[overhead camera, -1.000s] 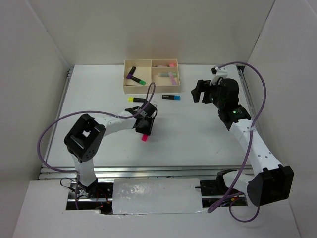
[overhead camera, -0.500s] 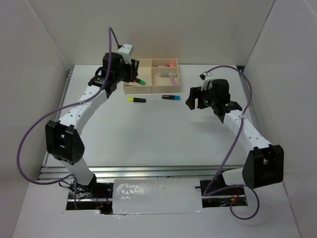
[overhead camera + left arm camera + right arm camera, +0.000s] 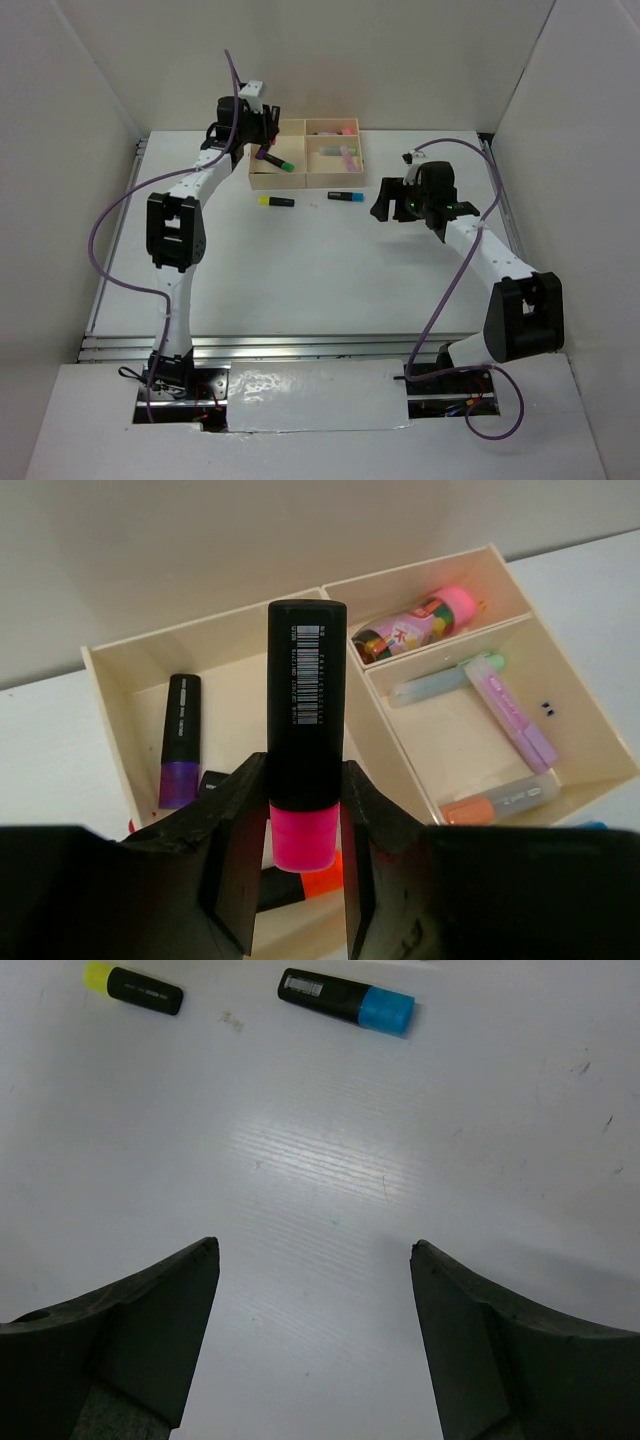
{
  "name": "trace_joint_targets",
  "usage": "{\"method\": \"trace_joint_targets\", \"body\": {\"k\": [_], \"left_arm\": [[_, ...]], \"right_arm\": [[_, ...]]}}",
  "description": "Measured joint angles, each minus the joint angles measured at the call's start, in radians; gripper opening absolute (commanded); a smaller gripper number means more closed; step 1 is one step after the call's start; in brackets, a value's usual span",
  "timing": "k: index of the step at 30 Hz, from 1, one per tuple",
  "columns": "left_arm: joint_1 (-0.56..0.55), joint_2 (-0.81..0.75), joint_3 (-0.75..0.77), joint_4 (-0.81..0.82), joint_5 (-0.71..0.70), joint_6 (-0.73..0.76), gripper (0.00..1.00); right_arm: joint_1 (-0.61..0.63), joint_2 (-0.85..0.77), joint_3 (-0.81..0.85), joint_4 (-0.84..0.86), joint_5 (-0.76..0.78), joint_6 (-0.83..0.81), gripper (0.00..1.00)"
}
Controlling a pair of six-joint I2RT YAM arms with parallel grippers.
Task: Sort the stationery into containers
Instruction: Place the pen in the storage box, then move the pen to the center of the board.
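Note:
My left gripper [image 3: 300,772] is shut on a black highlighter with a pink cap [image 3: 304,730], held upright over the large section of the beige tray [image 3: 200,628]. That section holds a black marker with a purple end [image 3: 179,742] and an orange-capped one [image 3: 322,874]. Pastel markers [image 3: 510,715] lie in the right section, and a pink patterned one [image 3: 415,626] in the back one. On the table lie a black marker with a yellow cap [image 3: 276,201] and one with a blue cap [image 3: 345,196]. My right gripper [image 3: 314,1248] is open above the bare table, short of the blue-capped marker [image 3: 345,1000].
White walls close in the table on three sides. The tray [image 3: 300,180] sits against the back middle in the top view. Purple cables [image 3: 112,215] loop beside both arms. A metal rail [image 3: 300,345] runs along the near edge.
The left arm has swung from the middle of the table up to the tray, carrying the pink-capped highlighter. The right gripper has moved left and a little nearer, towards the blue-capped marker.

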Motion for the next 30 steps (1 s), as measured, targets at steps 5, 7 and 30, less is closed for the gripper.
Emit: {"method": "trace_joint_targets", "body": {"k": [5, 7, 30], "left_arm": [[0.007, 0.081, 0.041, 0.003, 0.029, 0.004, 0.67], [0.017, 0.084, 0.039, 0.003, 0.080, 0.026, 0.77], [0.268, -0.517, -0.646, -0.394, 0.732, 0.480, 0.66]], "right_arm": [[-0.001, 0.000, 0.000, -0.002, 0.000, 0.006, 0.84], [-0.003, 0.000, 0.000, -0.003, 0.000, 0.006, 0.85], [0.039, 0.266, 0.192, -0.017, 0.032, -0.055, 0.82]]}}
